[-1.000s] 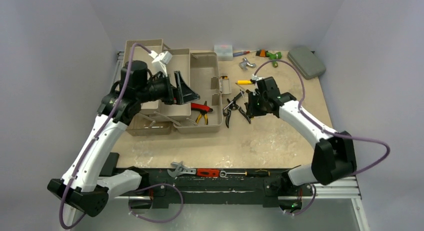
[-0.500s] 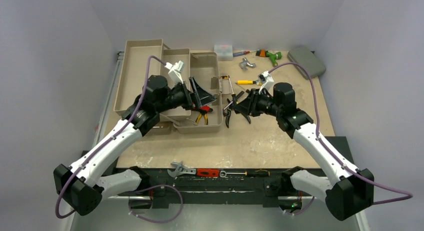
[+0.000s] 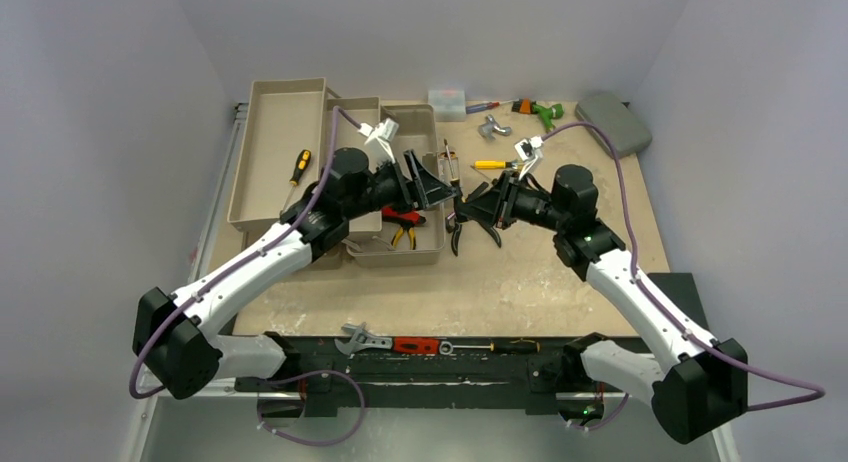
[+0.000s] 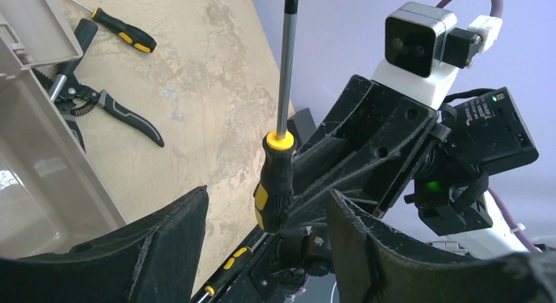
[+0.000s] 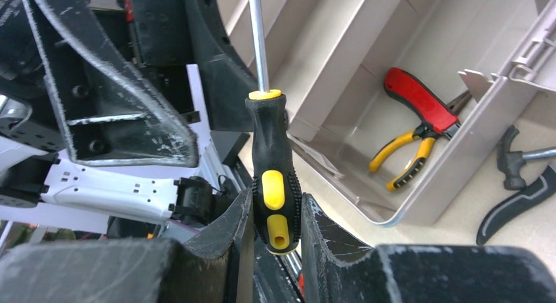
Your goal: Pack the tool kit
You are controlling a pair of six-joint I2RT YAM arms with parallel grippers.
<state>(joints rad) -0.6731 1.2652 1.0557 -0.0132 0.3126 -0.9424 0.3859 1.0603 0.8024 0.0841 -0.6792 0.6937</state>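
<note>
Soft, even light from above fills the top view, leaving faint shadows on the tabletop (image 3: 520, 282). The wrist views are bright and sharp farther off, while the near fingers (image 4: 164, 250) blur slightly, their scuffed edges catching pale glare.

Left arm (image 3: 250, 272) reaches forward and rightward from its base, forearm sloping up to the wrist, and the wrist points toward the other arm. Left gripper (image 3: 438, 185): jaws apart, fingers (image 4: 164, 250) spread with a wide gap between them, gripping nothing.

Right arm (image 3: 630, 282) reaches forward and leftward, wrist aimed at the left one. Right gripper (image 3: 478, 210): fingers (image 5: 226, 234) pressed on the lower handle of a black-and-yellow screwdriver (image 5: 274, 178), with the shaft pointing out past the tips.

The grippers face each other tip to tip, near but apart. Seen from the left wrist, the held handle lines up with the gap between the left fingers and touches neither.
</note>
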